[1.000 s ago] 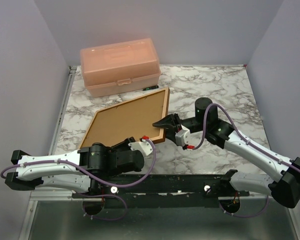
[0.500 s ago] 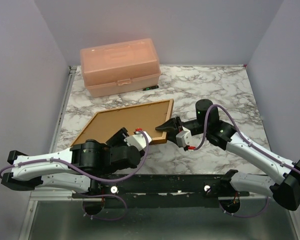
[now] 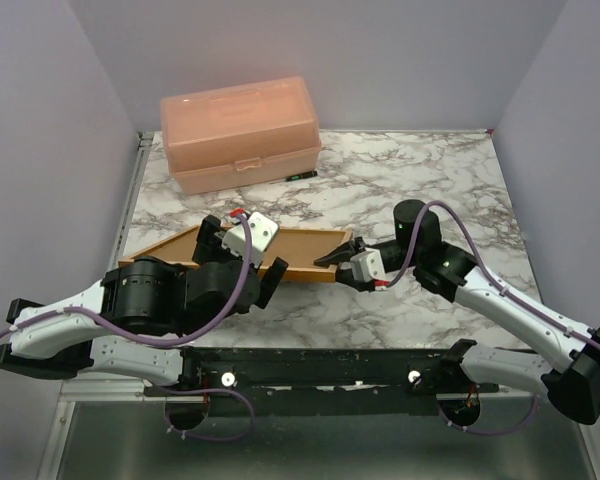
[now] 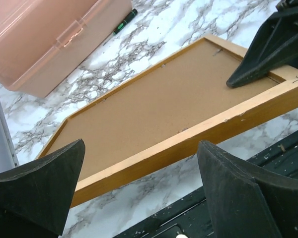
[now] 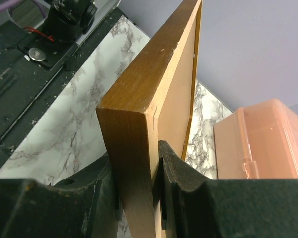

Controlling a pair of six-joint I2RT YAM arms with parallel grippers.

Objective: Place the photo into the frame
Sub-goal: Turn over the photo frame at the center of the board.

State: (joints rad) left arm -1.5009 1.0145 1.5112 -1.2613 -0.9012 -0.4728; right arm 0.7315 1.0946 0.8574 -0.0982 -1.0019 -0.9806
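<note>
top view: the frame (image 3: 305,248) sits mid-bench, back side up, with its plain brown backing board (image 3: 180,258) showing; it appears tilted, near long edge raised, though whether the far edge rests on the marble bench (image 3: 430,180) cannot be told; the right hand (image 3: 332,255) grips the frame at its right near corner; the left hand (image 3: 242,258) hovers over the near long edge, fingers spread wide and apart from the wood; a pink plastic box (image 3: 238,132) stands at the rear left of the bench, lid down, with a small green-and-black tool (image 3: 300,175) just beside its front right corner. left wrist view: the left hand (image 4: 139,158) is wide, both dark fingers (image 4: 44,183) clear of the frame (image 4: 188,134); the backing board (image 4: 159,104) fills the frame's recess, and one dark finger of the right hand rests on it at the upper right; the box (image 4: 44,39) and the tool (image 4: 125,21) lie beyond. right wrist view: the right hand (image 5: 137,168) is narrow, holding the frame (image 5: 144,94) by its mitred corner, one pad on each face; the box (image 5: 258,139) is well apart at right.
</note>
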